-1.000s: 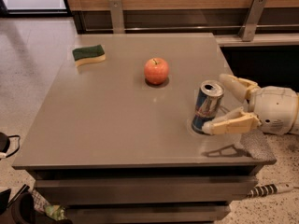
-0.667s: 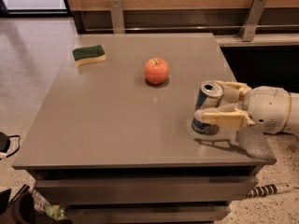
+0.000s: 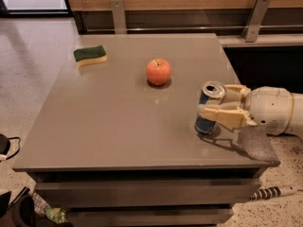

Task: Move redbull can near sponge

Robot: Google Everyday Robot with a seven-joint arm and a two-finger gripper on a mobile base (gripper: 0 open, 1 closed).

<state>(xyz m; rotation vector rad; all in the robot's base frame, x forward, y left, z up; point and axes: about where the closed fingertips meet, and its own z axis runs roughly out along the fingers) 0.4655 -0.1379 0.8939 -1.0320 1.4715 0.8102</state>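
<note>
The redbull can (image 3: 207,109), blue and silver with a silver top, stands upright on the right part of the grey table (image 3: 118,122). My gripper (image 3: 214,105) reaches in from the right edge and its cream fingers (image 3: 222,114) are shut on the can, one in front and one behind. The sponge (image 3: 90,55), dark green over pale yellow, lies flat at the far left corner of the table, well away from the can.
A red apple (image 3: 158,72) sits on the table between the sponge and the can. A wooden wall with metal brackets (image 3: 255,18) runs behind the table. Cables and clutter (image 3: 28,207) lie on the floor at the lower left.
The fingers have closed from wide apart around the can to gripping it. The can still stands upright.
</note>
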